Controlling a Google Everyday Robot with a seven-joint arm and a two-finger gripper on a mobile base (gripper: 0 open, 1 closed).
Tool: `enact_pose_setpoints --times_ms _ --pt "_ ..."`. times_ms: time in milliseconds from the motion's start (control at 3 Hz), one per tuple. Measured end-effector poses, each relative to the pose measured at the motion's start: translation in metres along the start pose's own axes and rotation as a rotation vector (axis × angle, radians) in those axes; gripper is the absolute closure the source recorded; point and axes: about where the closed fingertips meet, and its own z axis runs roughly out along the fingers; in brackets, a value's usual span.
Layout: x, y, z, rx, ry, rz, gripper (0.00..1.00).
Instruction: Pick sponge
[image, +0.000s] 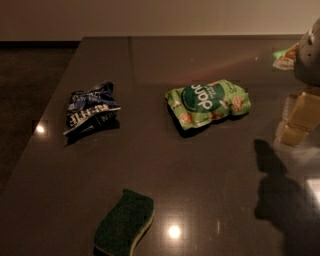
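1. The sponge (124, 224) lies flat on the near part of the dark table (165, 165), a little left of centre and close to the near edge of the view. Its dark green scouring side faces up. A pale yellow-green foam layer shows along its right and near sides, which are wavy. Nothing touches it.
2. The gripper (298, 120) is at the right edge of the view, partly cut off, over the table's right side and well apart from the sponge. Pale tan parts hang below a grey body. I cannot tell whether it is spread or pressed together.
3. A dark shadow (280, 192) falls on the table on the near side of the gripper, to the right of the sponge.
4. A light green snack bag (207, 104) with a round dark green logo lies about mid-table, farther away than the sponge and to its right.
5. A dark blue snack bag (90, 109), crumpled and with white lettering, lies on the left side of the table. It is about level with the green bag and well apart from it.
6. A small green and orange item (284, 56) sits at the far right, partly hidden by the gripper's body. What it is cannot be told.
7. Two bright light spots reflect on the table, one (40, 129) left of the blue bag and one (174, 231) just right of the sponge.
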Motion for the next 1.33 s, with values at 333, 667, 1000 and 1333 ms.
enact_pose_setpoints --times_ms 333,667,1000,1333 --pt "0.000 0.000 0.000 0.000 0.000 0.000 0.00" --pt "-0.020 0.006 0.013 -0.051 -0.041 -0.058 0.00" --pt "-0.045 0.018 0.033 -0.117 -0.098 -0.131 0.00" --pt "-0.077 0.041 0.056 -0.186 -0.172 -0.227 0.00"
